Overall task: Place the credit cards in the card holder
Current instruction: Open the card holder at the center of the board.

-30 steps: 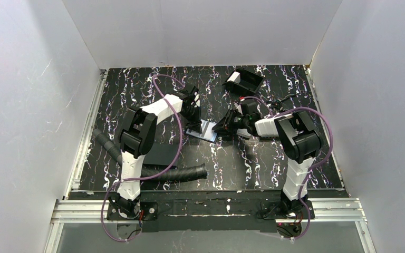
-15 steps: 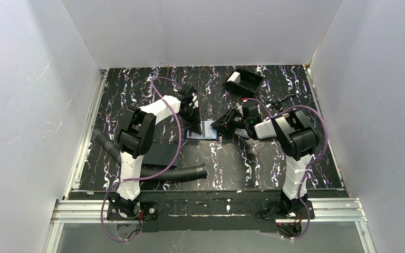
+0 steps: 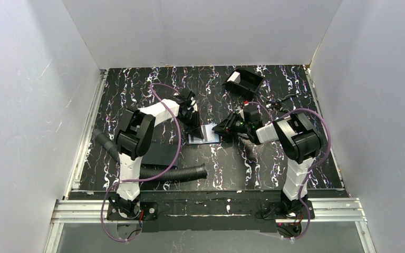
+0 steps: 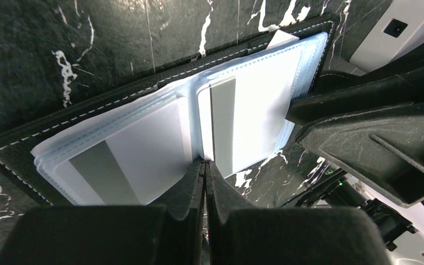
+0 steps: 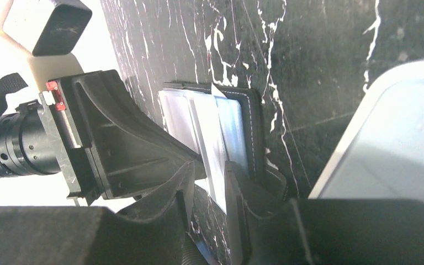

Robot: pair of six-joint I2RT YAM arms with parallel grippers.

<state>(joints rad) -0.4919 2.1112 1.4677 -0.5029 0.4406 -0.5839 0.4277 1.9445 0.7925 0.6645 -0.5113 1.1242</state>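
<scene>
The card holder (image 3: 201, 135) lies open on the marbled table between my two grippers. In the left wrist view its black stitched cover (image 4: 121, 94) holds clear sleeves, with pale credit cards (image 4: 149, 141) bearing grey stripes inside them. My left gripper (image 4: 204, 164) is shut, its tips pressing on the sleeves' middle fold. My right gripper (image 5: 212, 179) stands open at the holder's right edge, and a thin pale sleeve or card edge (image 5: 215, 160) runs between its fingers. A bluish card (image 5: 234, 124) shows beside the stitched rim.
An open black box (image 3: 244, 80) with a white piece sits at the back. A flat black pad (image 3: 163, 154) and a ribbed black hose (image 3: 176, 173) lie under the left arm. A pale grey rounded surface (image 5: 392, 143) fills the right of the right wrist view.
The right gripper has stayed at the holder's edge. The left gripper has shifted slightly toward the front, and the holder now lies squarer to the table.
</scene>
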